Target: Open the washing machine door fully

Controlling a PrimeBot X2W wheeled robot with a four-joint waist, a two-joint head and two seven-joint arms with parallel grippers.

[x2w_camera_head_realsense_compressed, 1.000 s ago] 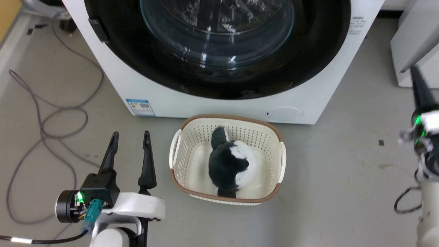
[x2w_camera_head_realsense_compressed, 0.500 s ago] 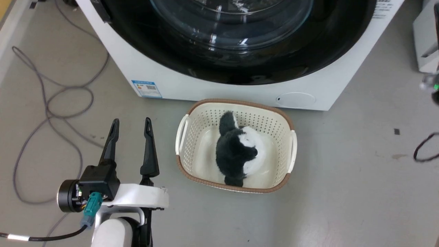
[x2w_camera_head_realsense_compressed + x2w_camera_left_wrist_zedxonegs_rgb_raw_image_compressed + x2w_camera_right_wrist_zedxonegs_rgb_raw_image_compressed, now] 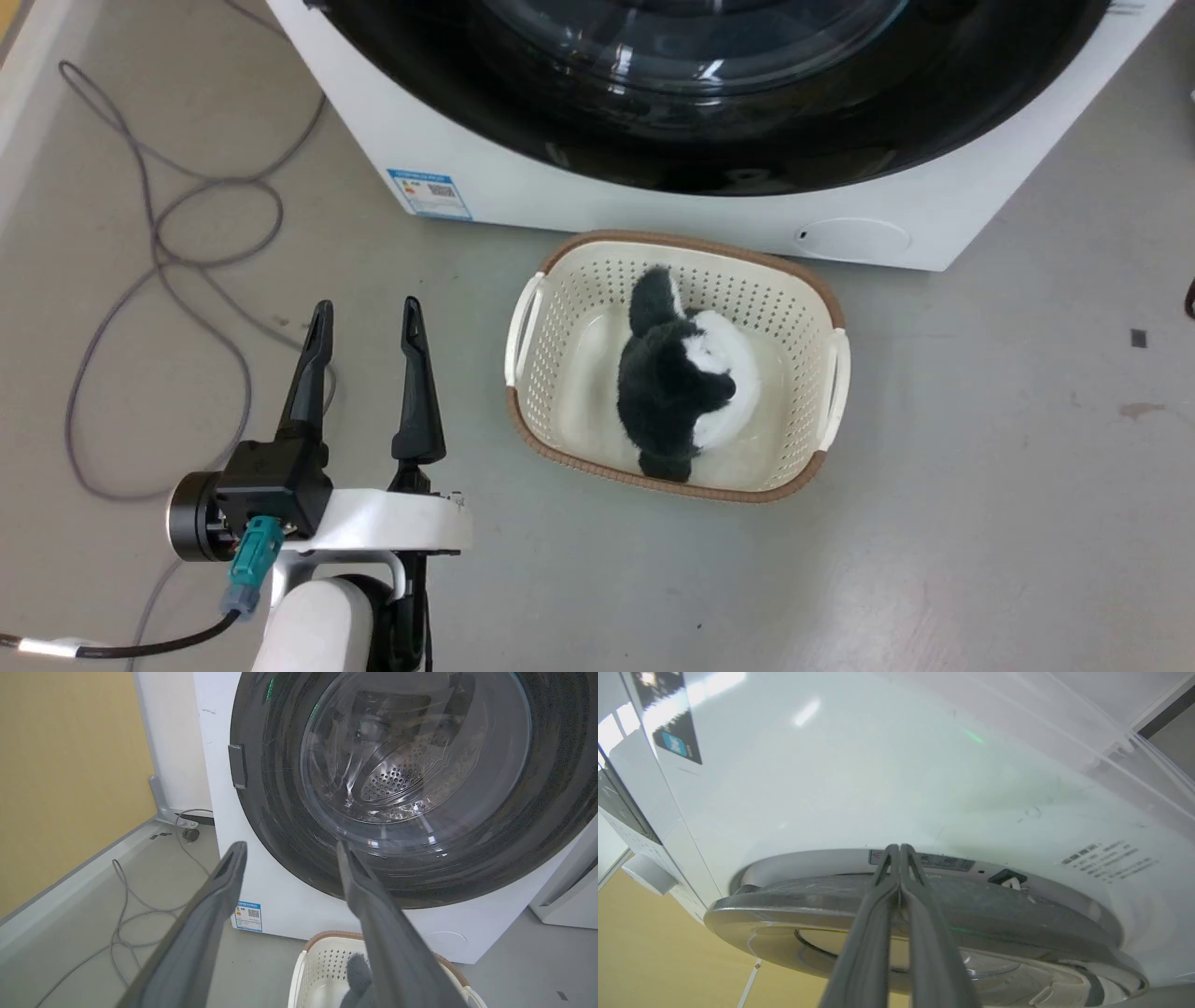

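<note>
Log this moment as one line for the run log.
washing machine door: looks slightly open | right gripper: shut, tips at door edge | left gripper: open, beside basket with plush toy

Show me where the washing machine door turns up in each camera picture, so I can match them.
Head view: the washing machine door is the glossy black arc along the top edge, above the laundry basket.
Left wrist view: it fills the upper right, face-on, beyond the left gripper.
Right wrist view: it runs edge-on across the lower half.
Shared landmark: the white front of the washing machine, all around it.
</note>
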